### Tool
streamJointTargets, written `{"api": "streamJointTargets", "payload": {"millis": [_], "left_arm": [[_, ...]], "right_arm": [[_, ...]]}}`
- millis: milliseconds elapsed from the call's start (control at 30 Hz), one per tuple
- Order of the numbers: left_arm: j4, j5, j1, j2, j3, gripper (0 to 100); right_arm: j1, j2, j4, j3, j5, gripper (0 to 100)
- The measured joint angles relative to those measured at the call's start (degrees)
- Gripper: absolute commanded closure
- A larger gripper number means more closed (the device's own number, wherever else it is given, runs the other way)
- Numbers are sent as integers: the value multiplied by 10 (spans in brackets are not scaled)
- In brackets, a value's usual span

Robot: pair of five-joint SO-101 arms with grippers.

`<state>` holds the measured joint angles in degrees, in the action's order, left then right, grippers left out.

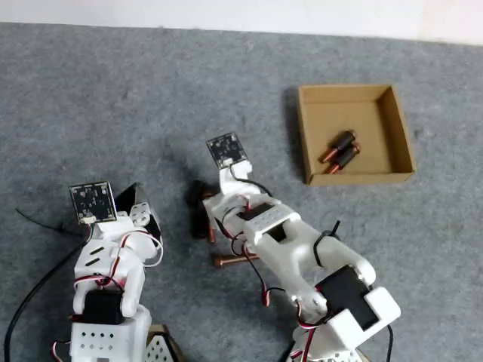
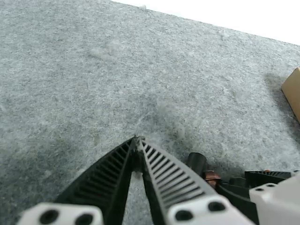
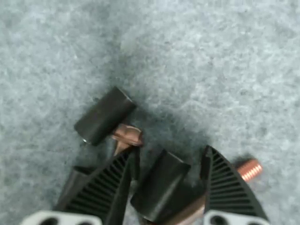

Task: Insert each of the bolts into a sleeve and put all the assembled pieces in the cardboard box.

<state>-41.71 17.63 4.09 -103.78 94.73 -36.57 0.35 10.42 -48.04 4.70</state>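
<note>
Black sleeve (image 3: 161,185) between right fingers (image 3: 224,185)

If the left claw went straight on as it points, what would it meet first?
Likely only the grey mat: the shut left claw aims at bare mat, the black sleeve off to its side.
</note>
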Motion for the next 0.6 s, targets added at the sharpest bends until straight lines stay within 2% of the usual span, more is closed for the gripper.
{"api": "streamJointTargets", "payload": {"millis": [233, 600], "left_arm": [[0, 0, 0, 0, 0, 993], [0, 0, 0, 0, 0, 993]], "right_arm": [[8, -7, 28, 2, 0, 971], [10, -11, 35, 2, 0, 982]]}}
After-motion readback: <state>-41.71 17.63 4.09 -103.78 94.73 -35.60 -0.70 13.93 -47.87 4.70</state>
